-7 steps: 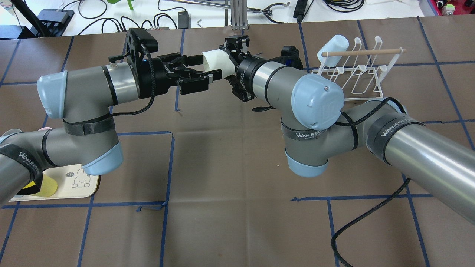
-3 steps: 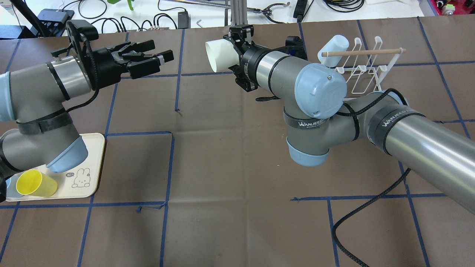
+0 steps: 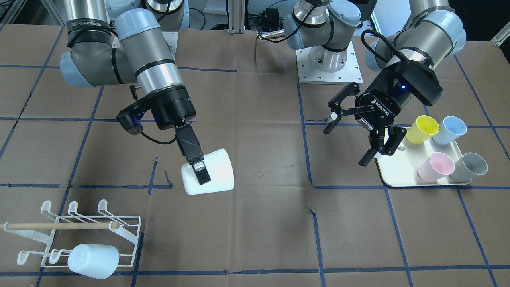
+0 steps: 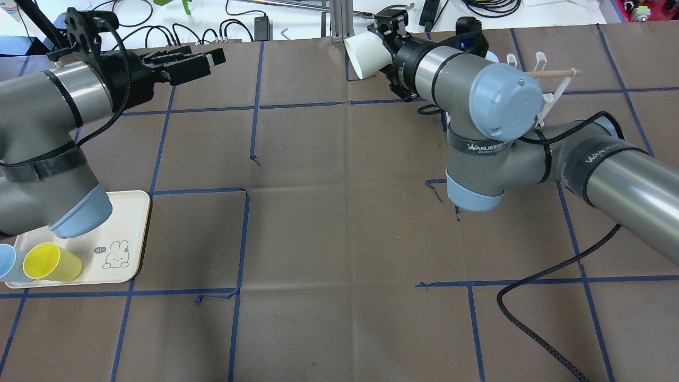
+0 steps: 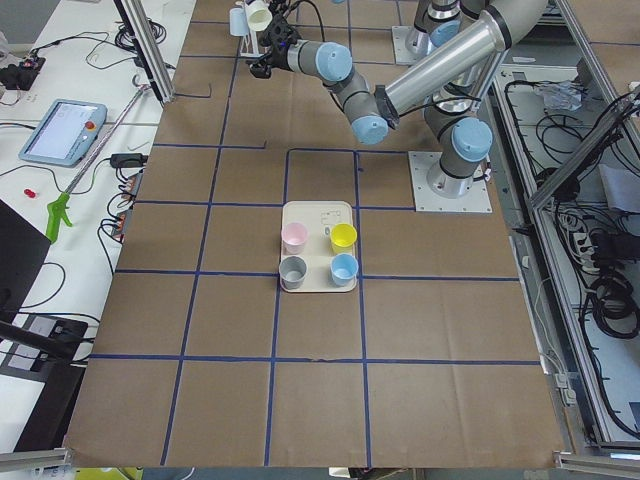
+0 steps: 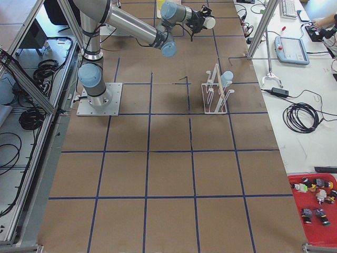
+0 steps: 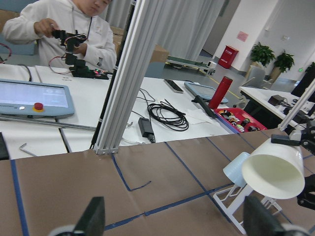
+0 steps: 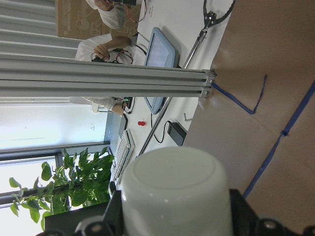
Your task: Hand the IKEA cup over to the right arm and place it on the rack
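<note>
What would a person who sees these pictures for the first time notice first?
Most striking is the white cup, held tilted over the middle of the table in the right gripper. The left gripper hangs open and empty beside the tray of four coloured cups. Near the table's far corner on the robot's right stands the white wire rack, with one pale blue cup on it.
</note>
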Available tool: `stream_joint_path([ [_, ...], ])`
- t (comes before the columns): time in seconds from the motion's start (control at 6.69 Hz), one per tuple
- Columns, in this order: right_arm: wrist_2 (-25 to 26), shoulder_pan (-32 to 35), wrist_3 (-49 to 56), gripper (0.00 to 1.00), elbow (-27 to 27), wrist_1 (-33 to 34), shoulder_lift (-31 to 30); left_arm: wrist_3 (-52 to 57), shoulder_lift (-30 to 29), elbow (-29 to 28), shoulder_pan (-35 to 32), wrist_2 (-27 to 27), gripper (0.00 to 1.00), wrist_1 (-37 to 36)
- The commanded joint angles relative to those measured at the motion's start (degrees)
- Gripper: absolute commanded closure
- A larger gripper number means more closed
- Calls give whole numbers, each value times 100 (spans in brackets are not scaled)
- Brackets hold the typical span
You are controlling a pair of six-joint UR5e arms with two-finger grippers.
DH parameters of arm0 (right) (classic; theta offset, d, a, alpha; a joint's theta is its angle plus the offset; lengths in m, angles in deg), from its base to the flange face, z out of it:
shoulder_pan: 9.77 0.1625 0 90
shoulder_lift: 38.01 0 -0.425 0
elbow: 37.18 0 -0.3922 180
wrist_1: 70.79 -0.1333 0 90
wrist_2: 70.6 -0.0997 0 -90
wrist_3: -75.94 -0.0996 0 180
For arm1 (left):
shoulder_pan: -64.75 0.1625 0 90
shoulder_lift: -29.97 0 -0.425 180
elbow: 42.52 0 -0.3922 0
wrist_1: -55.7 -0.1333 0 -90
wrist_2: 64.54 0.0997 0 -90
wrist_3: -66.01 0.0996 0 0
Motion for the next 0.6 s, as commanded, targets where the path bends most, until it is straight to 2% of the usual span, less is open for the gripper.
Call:
stream_joint_path([
  [0.0, 37, -601, 1565, 85, 0, 4, -3, -399, 10, -766, -472, 1520, 1, 1714],
  [0.3, 73, -1155, 2698, 89, -8, -13, -3, -858, -261, -2241, -1158, 3161, 1, 4575],
  [0.45, 64, -1392, 3575, 89, -26, 13, -3, -859, -288, -2727, -1178, 3553, 1, 5947],
])
